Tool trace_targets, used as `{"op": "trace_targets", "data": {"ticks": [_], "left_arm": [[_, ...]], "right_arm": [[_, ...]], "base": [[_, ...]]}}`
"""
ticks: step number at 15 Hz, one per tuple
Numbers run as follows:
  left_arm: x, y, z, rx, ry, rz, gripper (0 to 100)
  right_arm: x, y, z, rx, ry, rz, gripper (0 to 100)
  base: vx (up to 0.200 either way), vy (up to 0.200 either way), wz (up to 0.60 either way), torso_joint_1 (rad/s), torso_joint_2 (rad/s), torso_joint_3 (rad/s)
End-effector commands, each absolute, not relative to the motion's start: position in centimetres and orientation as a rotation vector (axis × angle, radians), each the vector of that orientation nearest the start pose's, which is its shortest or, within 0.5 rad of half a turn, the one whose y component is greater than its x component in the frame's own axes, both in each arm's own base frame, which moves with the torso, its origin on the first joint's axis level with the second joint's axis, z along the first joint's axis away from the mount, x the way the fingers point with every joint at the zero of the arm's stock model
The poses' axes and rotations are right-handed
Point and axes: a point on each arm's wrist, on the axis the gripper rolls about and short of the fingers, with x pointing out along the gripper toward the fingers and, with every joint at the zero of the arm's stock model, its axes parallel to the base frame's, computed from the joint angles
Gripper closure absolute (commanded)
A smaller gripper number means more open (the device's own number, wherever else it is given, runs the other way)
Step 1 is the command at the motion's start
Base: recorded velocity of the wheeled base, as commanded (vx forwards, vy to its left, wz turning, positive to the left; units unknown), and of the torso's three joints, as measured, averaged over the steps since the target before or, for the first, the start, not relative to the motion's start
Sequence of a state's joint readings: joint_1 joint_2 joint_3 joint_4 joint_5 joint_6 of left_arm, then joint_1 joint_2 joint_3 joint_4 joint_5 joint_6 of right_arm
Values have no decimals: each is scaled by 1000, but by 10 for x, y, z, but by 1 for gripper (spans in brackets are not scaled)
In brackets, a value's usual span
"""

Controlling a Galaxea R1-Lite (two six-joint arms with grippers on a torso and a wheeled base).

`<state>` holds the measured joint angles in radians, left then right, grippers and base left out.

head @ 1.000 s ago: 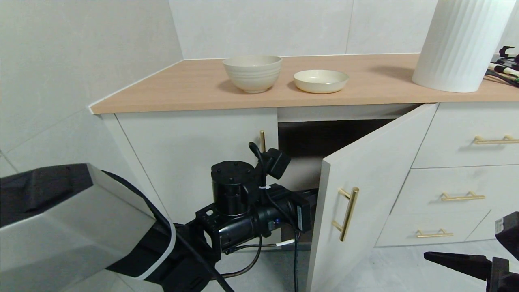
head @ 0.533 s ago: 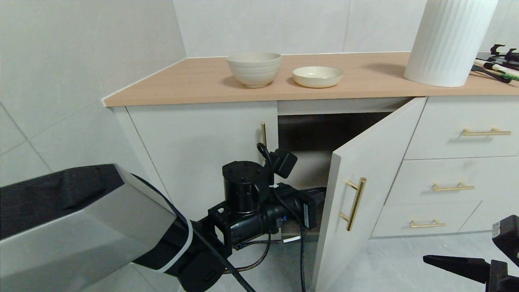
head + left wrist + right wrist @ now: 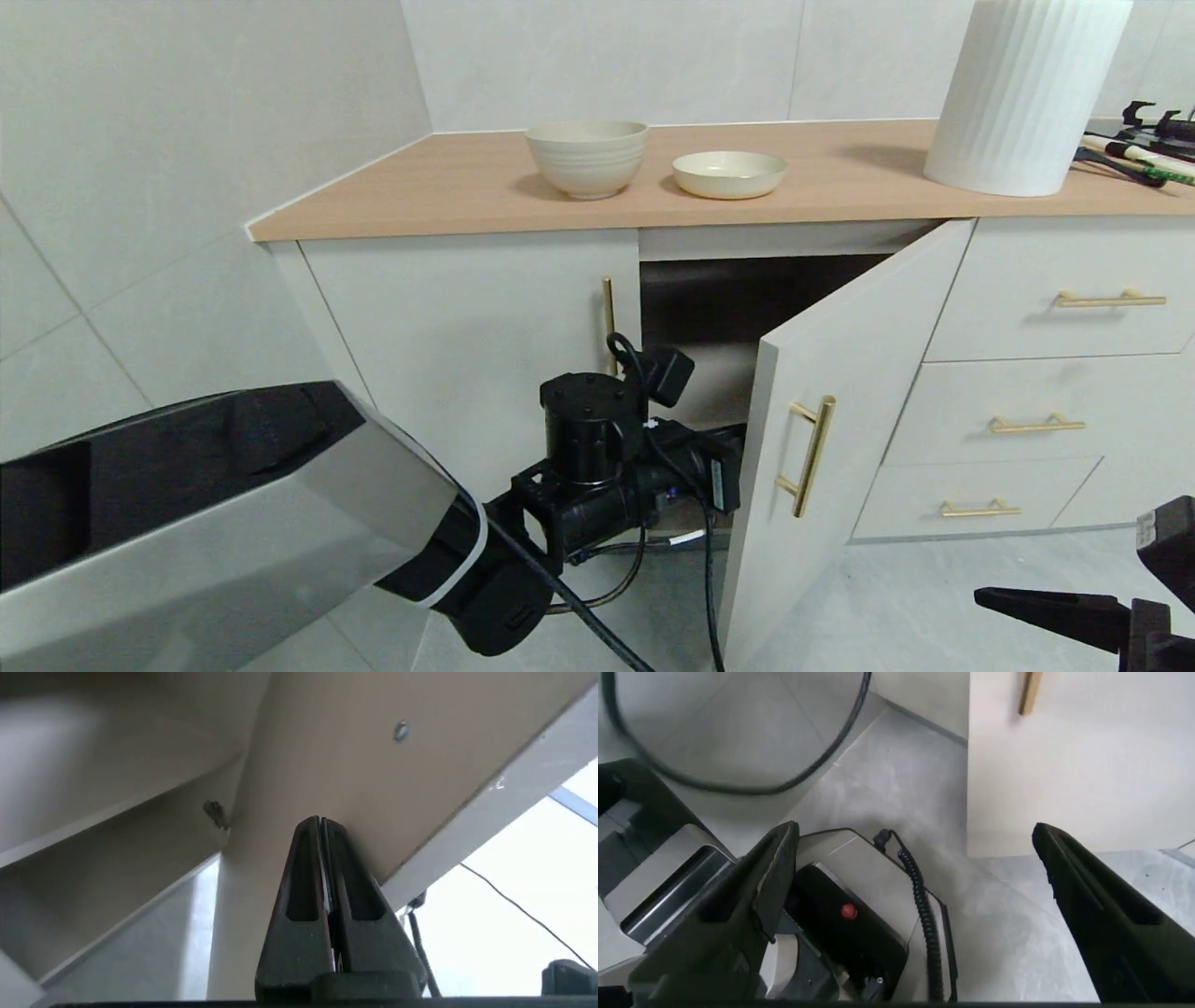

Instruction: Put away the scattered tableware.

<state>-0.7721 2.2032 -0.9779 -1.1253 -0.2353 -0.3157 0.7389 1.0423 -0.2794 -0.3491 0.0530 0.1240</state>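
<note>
Left gripper nudged cabinet door slightly wider

Bright, even light on my head feed: the bowl throws a soft shadow leftward across the countertop, the open cabinet interior is dark, and lines near the edges lean.

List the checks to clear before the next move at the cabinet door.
1. Cabinet door partly open: ok.
2. Left gripper shut, tip at the door's inner face: ok.
3. Right gripper open and empty: ok.
4. Bowl and shallow dish upright on the countertop, apart: ok.
5. Free space inside the cabinet: cannot tell, too dark.
</note>
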Motion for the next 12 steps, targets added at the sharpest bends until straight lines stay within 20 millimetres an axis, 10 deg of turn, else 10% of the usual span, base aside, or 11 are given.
{"op": "trace_targets", "data": {"ticks": [1, 5, 12], "left_arm": [[277, -302, 93, -260, 259, -1028, 100], [213, -308, 95, -268, 240, -1393, 100], [280, -309, 67, -242, 341, -1146, 100]], "right_arm": [[89, 83, 151, -29, 452, 757, 0], [75, 79, 153, 3, 427, 919, 0], [71, 75, 159, 18, 386, 933, 0]], "base": [[0, 0, 0, 0, 0, 0], [0, 0, 0, 0, 0, 0], [0, 0, 0, 0, 0, 0]]}}
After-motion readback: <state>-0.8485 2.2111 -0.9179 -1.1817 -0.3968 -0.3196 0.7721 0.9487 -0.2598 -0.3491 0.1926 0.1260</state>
